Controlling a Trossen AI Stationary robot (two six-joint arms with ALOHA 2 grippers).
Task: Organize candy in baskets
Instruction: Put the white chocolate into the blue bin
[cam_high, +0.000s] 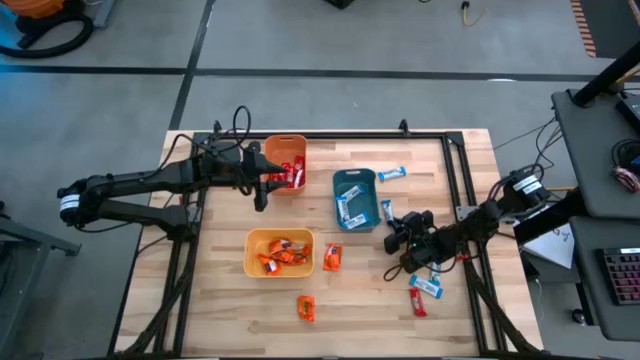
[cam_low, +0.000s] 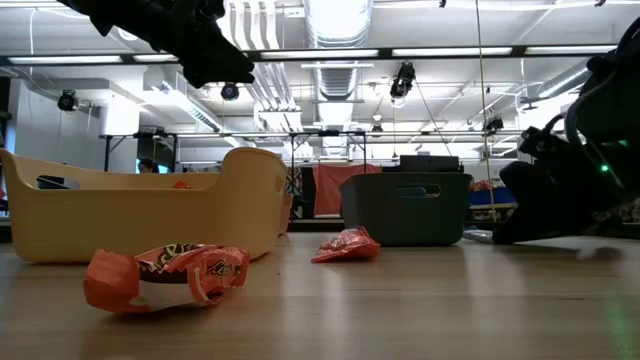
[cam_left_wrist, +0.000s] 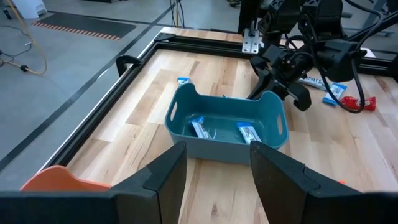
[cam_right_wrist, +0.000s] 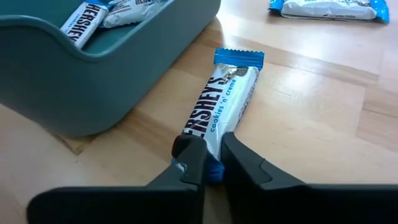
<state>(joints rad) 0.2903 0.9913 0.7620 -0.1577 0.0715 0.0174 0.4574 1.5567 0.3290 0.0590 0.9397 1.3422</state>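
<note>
Your right gripper (cam_right_wrist: 211, 163) is down at the table, its fingers pinched on the near end of a blue-and-white candy bar (cam_right_wrist: 221, 108) that lies flat just beside the teal basket (cam_right_wrist: 93, 74). That basket already holds three matching bars. Your left gripper (cam_left_wrist: 214, 171) hangs with its fingers spread and nothing between them, above the orange basket (cam_high: 286, 145) of red candies. Farther off, the yellow basket (cam_high: 251, 256) holds orange ones.
</note>
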